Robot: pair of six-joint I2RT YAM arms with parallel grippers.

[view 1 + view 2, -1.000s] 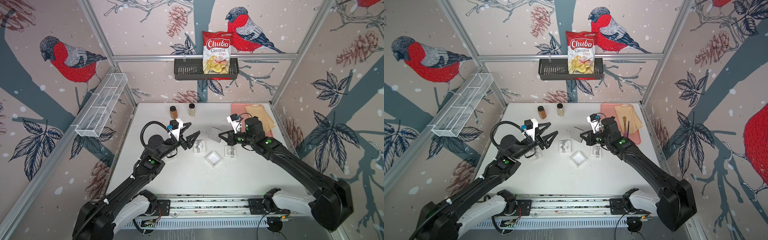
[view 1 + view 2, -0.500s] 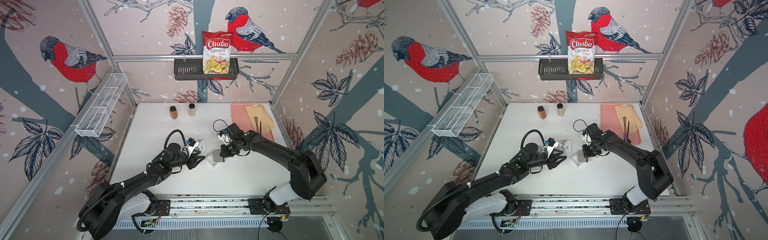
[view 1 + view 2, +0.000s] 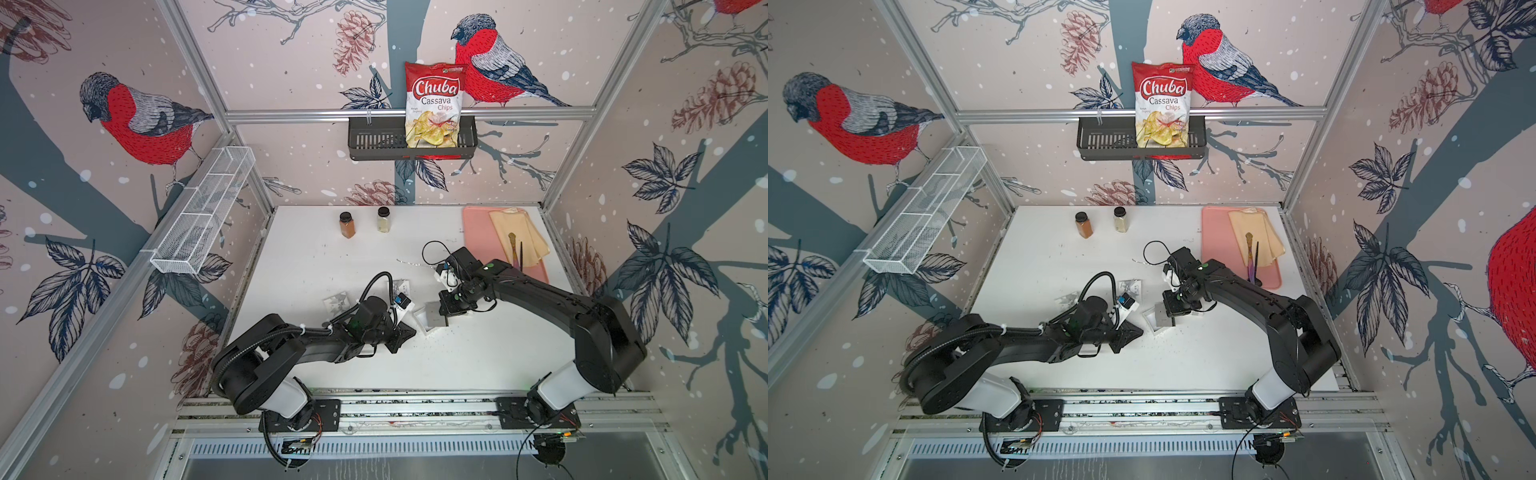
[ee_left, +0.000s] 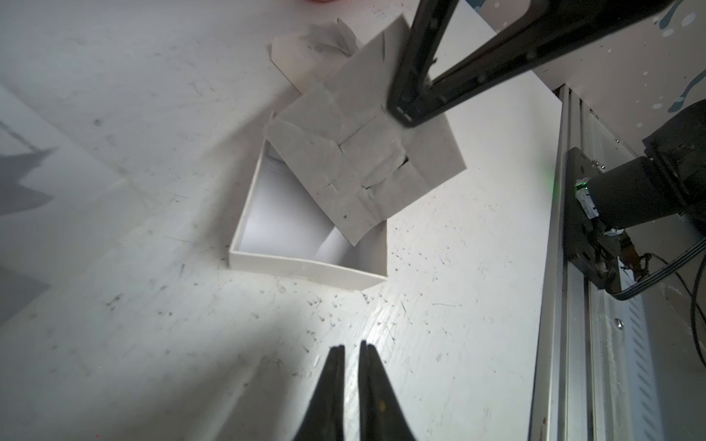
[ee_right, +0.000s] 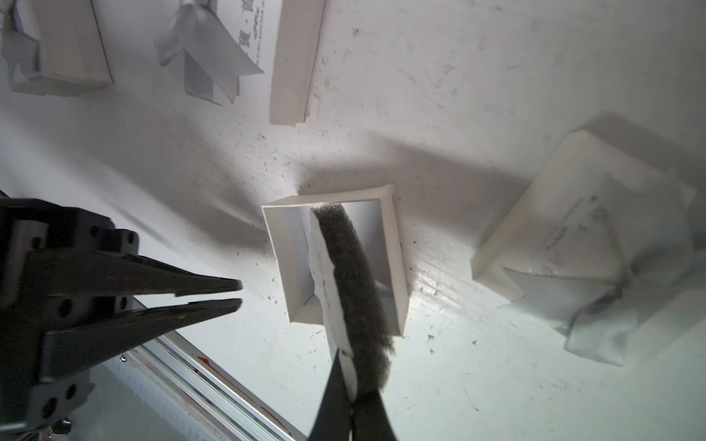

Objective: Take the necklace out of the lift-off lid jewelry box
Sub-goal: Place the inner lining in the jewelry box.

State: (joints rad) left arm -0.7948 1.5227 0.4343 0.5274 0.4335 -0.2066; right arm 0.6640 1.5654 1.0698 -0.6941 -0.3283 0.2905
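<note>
Above the box (image 3: 419, 322), a pad (image 5: 355, 275) of grey foam on white card was held tilted; whether its lower end was clear of the walls could not be told. It was pinched by one edge in the right gripper (image 5: 349, 382), whose jaws were clamped tight on it. Just beside the box, the left gripper (image 4: 351, 347) was nearly closed, with only a slit between its fingers and nothing in it.

The necklace was already out of the box. The part of the box floor in view was bare, and only taped slits showed on the card back. The necklace was no longer on the pad. A thin pale strand (image 3: 409, 262) lay well beyond the box; this was the necklace.

The pad would best be lowered straight down between the walls, so that the light box was not dragged or tipped. A firm pinch was called for, since only an edge was caught. The box could be steadied by the left gripper pressed on its wall, and the pad then set back into the box.
</note>
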